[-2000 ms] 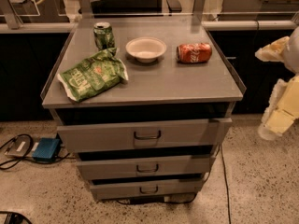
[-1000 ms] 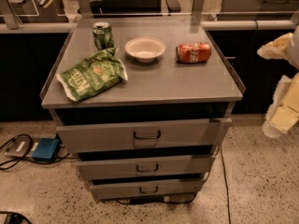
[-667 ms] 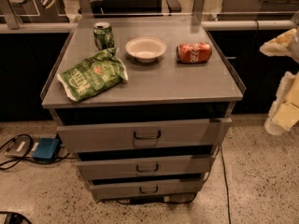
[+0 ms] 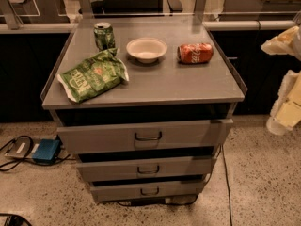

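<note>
1. Floor. In the lower left of the frame a blue box (image 4: 46, 150) lies on the speckled floor (image 4: 263, 182), with a dark cable (image 4: 14, 157) looped beside it.

2. Cabinet. Three drawers are stacked under the tabletop: top drawer (image 4: 146, 135), middle drawer (image 4: 148, 168) and bottom drawer (image 4: 149, 190). Each has a small handle at its centre, and a dark gap shows above each front.

3. Hand. The hand (image 4: 282, 112) hangs at the right edge of the frame, off the side of the cabinet and apart from it, well above the height of the tabletop. It touches nothing and carries nothing that I can see. It is open.

4. Tabletop (image 4: 188, 86). A green chip bag (image 4: 91, 75) lies flat at the front left. Farther back, in a row from right to left, are a red can (image 4: 195, 52) on its side, a white bowl (image 4: 146, 49) standing upright, and a green can (image 4: 103, 35) standing upright and just beside the top of the bag. The bowl stands apart from both cans.

5. Step in hand, as I judge it. This is a stand-off position with no contact made. The red can is the item nearest the hand, at the right rear of the tabletop.

6. Requirement for a move. Any reach to the red can calls for keeping the hand above the raised right rim (image 4: 235, 74) while travelling left and toward the back. A can on its side may roll if nudged.
</note>
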### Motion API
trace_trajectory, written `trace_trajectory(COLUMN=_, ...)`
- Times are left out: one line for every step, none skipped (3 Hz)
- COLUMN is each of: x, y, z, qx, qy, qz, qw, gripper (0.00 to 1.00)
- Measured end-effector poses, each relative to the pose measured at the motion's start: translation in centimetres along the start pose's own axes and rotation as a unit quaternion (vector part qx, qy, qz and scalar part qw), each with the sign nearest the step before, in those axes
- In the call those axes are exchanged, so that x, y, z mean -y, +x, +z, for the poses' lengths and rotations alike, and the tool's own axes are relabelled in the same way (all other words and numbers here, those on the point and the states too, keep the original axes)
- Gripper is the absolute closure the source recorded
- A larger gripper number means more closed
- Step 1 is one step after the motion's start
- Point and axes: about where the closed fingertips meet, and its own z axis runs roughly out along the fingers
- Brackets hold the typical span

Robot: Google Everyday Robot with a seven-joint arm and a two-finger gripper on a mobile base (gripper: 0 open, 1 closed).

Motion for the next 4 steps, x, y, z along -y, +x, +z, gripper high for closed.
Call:
trace_trajectory(x=0.06, y=-0.15, z=-0.17, qx=0.001, qy=-0.002, qz=0.0, qw=1.0, gripper=0.0)
trace_trajectory(x=-0.71, y=-1.0, z=-0.7, qx=0.013, qy=0.001, qz=-0.011, qw=0.9999, gripper=0.0)
trace_trajectory(x=-0.71, y=-1.0, z=-0.69, qx=0.013, qy=0.001, qz=-0.011, qw=0.9999, gripper=0.0)
trace_trajectory(x=-0.67, y=-1.03, z=-0.81, qx=0.013, qy=0.001, qz=-0.01, qw=0.9999, gripper=0.0)
